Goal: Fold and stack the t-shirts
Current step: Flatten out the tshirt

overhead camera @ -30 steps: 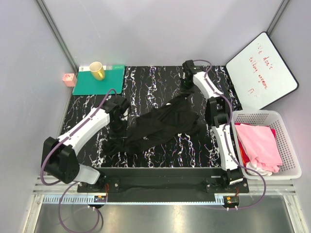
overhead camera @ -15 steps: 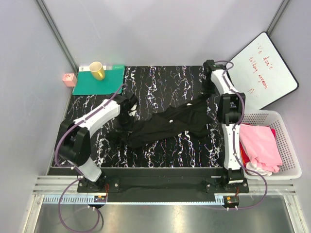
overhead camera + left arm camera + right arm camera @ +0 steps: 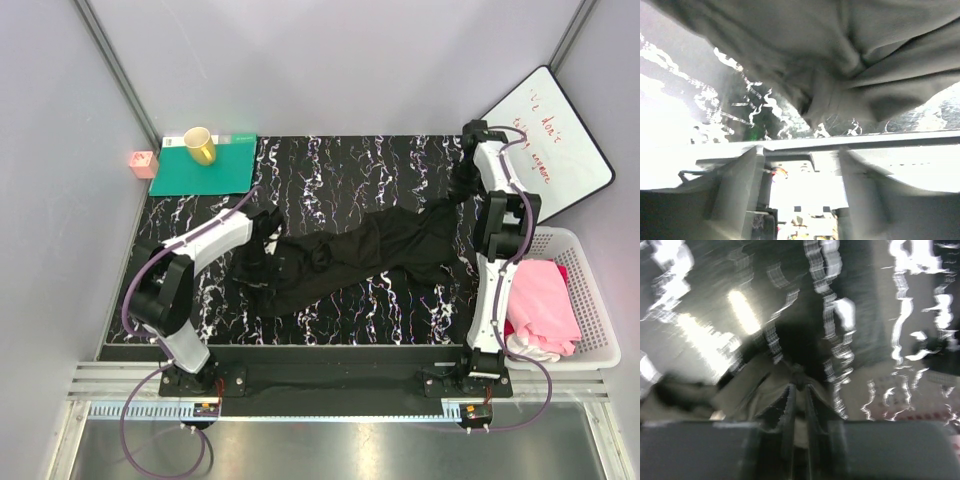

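Observation:
A black t-shirt (image 3: 350, 255) lies stretched in a loose band across the marbled table. My right gripper (image 3: 467, 187) is at the far right and shut on the shirt's right edge; in the right wrist view its jaws (image 3: 799, 385) pinch black cloth (image 3: 765, 390). At the shirt's left end my left gripper (image 3: 267, 228) stands open; in the left wrist view its fingers (image 3: 747, 167) are wide apart, and the bunched shirt (image 3: 840, 60) lies just ahead of them. A pink t-shirt (image 3: 540, 295) and a white one (image 3: 535, 347) lie in the basket.
The white basket (image 3: 592, 300) stands off the table's right edge. A whiteboard (image 3: 545, 140) leans at the back right. A yellow cup (image 3: 200, 147) stands on a teal mat (image 3: 215, 170) at the back left, with a pink block (image 3: 143, 163) beside the mat.
My right gripper has pulled the shirt's edge to the far right, stretching the shirt out. My left gripper has opened and let go of the shirt's left end.

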Robot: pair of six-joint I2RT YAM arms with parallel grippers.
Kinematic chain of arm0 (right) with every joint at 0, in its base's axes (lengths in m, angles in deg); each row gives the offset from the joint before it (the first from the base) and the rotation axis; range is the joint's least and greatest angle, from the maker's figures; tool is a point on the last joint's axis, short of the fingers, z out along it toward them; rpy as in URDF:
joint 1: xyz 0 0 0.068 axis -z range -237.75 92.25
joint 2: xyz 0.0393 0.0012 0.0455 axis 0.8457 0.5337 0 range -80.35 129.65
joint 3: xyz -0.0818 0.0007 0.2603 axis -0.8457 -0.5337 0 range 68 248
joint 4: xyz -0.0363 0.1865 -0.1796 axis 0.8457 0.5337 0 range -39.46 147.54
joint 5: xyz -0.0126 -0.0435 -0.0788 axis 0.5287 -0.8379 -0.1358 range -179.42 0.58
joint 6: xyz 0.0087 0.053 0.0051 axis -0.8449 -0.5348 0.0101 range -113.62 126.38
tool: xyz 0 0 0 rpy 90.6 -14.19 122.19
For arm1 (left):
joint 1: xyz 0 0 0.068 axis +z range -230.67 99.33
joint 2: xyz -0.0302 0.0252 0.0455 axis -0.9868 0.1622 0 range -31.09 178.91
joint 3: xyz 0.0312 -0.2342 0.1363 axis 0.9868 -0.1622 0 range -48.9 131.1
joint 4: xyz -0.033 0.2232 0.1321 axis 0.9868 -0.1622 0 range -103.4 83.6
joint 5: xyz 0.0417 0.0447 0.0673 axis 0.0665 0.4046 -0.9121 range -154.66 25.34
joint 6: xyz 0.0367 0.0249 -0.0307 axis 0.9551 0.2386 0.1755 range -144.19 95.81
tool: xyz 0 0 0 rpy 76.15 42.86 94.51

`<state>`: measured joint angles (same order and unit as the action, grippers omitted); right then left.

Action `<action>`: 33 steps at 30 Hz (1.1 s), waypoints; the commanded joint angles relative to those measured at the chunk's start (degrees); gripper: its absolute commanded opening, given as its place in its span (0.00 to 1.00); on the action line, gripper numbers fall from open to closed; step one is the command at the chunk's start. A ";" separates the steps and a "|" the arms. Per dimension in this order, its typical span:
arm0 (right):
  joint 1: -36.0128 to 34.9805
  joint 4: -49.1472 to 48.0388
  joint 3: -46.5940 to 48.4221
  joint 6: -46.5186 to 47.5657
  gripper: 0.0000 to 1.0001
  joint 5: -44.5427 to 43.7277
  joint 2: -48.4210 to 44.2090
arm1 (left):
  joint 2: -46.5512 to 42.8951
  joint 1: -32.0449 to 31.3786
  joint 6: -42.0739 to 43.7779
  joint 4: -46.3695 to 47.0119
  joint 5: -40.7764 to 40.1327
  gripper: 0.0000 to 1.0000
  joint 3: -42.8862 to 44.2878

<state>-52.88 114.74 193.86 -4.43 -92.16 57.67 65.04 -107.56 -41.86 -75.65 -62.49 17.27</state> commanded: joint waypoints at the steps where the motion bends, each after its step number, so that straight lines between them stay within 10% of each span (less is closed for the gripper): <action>1: -3.36 -4.26 -2.37 2.37 0.29 10.81 -9.68 | -3.58 0.26 1.06 -3.34 -4.02 0.90 3.96; 15: -10.30 -7.87 -14.94 1.05 0.88 32.44 -23.76 | 0.70 0.26 3.79 -1.33 -3.76 0.99 17.66; 33: -16.82 -10.06 -25.93 2.90 0.79 35.44 -16.91 | 7.49 6.77 3.17 0.70 1.52 0.99 25.15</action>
<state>-70.00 105.63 169.67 -2.72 -55.55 39.66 72.28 -101.79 -39.02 -75.58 -62.83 41.01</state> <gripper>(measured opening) 0.804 0.987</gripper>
